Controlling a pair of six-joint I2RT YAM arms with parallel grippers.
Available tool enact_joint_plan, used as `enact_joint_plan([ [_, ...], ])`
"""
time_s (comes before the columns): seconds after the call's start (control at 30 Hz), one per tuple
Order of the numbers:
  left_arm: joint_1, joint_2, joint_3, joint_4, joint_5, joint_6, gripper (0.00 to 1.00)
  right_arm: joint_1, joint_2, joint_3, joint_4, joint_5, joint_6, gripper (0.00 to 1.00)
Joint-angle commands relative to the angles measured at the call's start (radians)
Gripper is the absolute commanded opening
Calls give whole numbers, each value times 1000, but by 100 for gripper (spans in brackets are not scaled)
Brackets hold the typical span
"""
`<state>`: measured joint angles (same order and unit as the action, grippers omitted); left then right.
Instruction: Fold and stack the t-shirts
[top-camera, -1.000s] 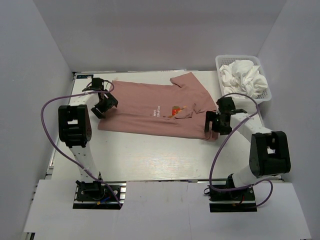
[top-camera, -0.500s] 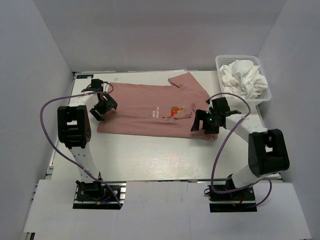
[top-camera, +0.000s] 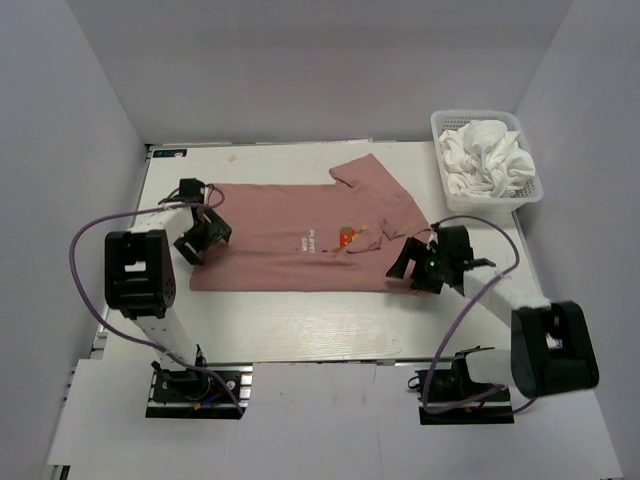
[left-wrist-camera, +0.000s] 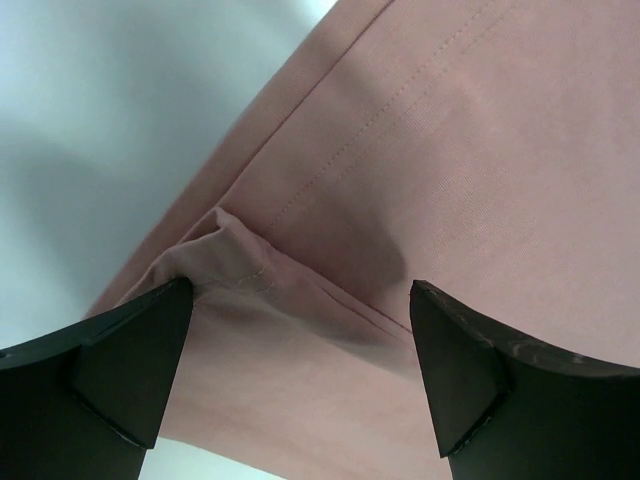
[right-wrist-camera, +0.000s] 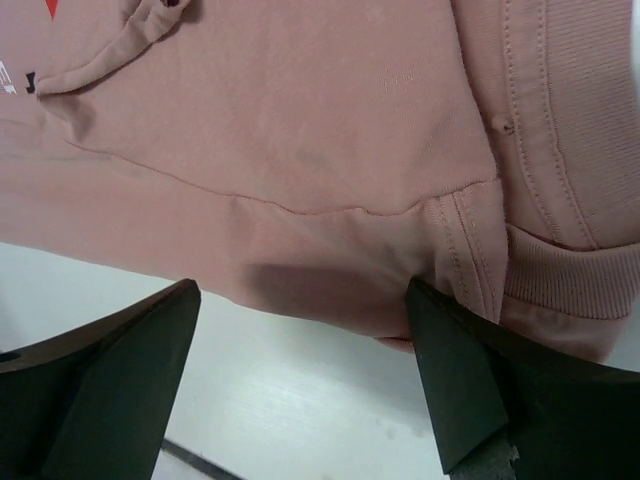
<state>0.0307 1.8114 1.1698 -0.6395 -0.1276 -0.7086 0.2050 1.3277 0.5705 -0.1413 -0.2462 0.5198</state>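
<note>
Pink t-shirt (top-camera: 290, 240) flat on table (top-camera: 300, 320); my left pincer (left-wrist-camera: 298, 305) apart over its hem (left-wrist-camera: 300, 200), right pincer (right-wrist-camera: 302, 300) apart beside the collar (right-wrist-camera: 570, 280).

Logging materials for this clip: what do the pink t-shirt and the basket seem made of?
Pink t-shirt: soft matte cloth, probably cotton knit; stitched hems, wrinkles and a ribbed band show. Basket: apparently rigid white plastic, with open mesh walls.
</note>
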Motion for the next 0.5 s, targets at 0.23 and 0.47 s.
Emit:
enact_joint_plan([
  [0.23,6,-268,-167,-187,-50,-81,100,30,-365,-8,-532,74,34,90],
  [0.47,6,-414,-39,-184,6,7,100,89,-311,135,-432,-48,-26,90],
])
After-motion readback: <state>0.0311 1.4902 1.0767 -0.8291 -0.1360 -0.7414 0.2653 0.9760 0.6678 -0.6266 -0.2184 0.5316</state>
